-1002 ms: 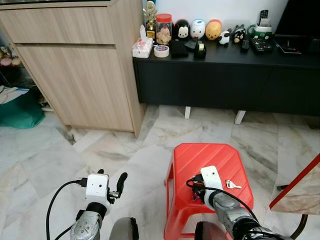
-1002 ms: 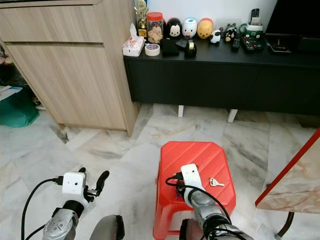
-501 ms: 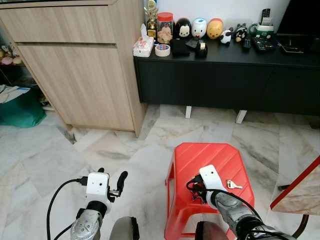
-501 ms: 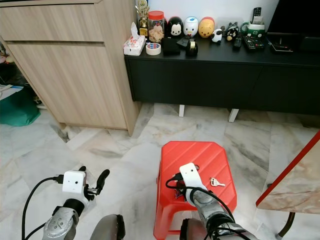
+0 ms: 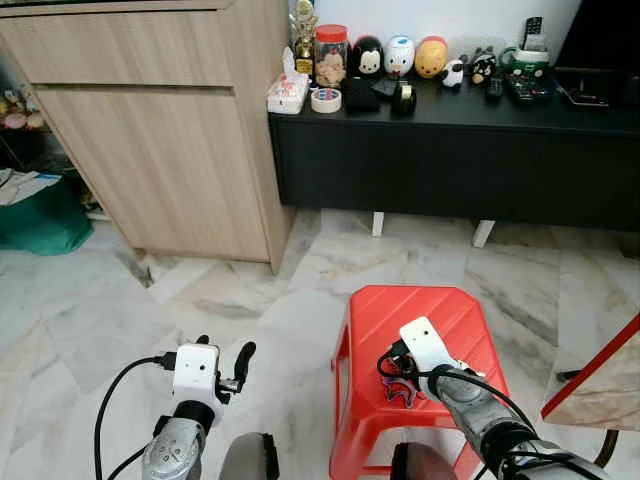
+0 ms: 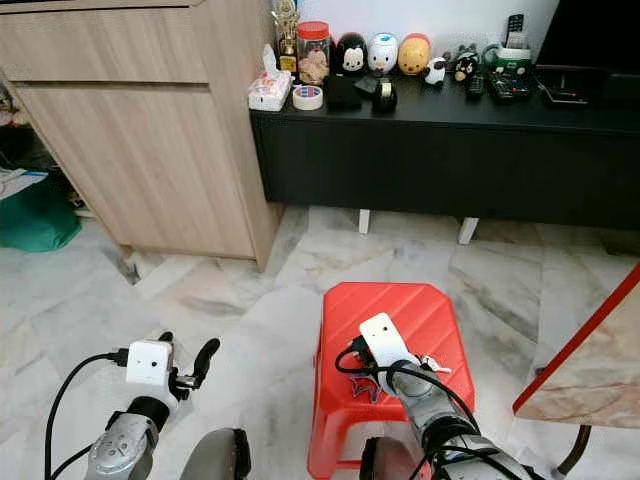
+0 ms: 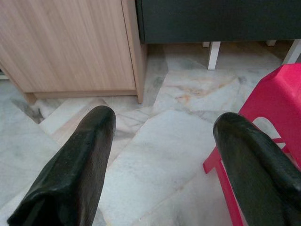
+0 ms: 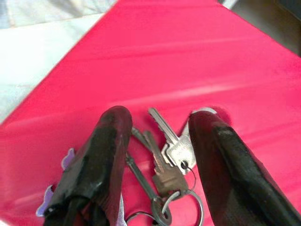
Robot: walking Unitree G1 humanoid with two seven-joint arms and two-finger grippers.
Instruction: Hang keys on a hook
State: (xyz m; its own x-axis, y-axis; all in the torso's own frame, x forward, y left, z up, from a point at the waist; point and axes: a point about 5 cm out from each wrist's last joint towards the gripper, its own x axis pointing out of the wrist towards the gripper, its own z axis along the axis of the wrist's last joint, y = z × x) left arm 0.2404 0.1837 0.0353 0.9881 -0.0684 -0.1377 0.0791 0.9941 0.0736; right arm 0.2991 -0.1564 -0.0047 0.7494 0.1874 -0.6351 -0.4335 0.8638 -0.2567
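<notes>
Green bin (image 5: 40,222): at the far left on the floor we see a green container beside the wooden cabinet (image 5: 160,140); its contents are hidden from us.
Left gripper (image 7: 160,141): low at the near left over the marble floor (image 5: 120,320), arm bent up in front of us; its two black fingers (image 7: 80,165) stand wide apart and hold nothing.
Tissue box (image 5: 287,92): at the left end of the black console (image 5: 450,150), with a white tissue sticking up from it.
Jar (image 5: 329,56): a clear jar with a red lid, just right of the tissue box; we make out pale contents but cannot tell what they are.
Figurines (image 5: 400,56): a row of round toy figures stands along the console top, right of the jar; a roll of tape (image 5: 323,100) lies in front of the jar.
Writing: we can read no label or brand anywhere.
Red stool (image 5: 400,310): on the floor at the near right, in front of the console.
Right gripper (image 8: 157,141): reaches forward and down over the stool top, white wrist camera uppermost; its fingers are parted, one on each side of the keys, and we see no grip closed on them.
Keys (image 8: 167,150): a bunch on a ring lies on the stool's red seat between the right gripper's fingers, a small purple tag (image 8: 54,197) beside it.
</notes>
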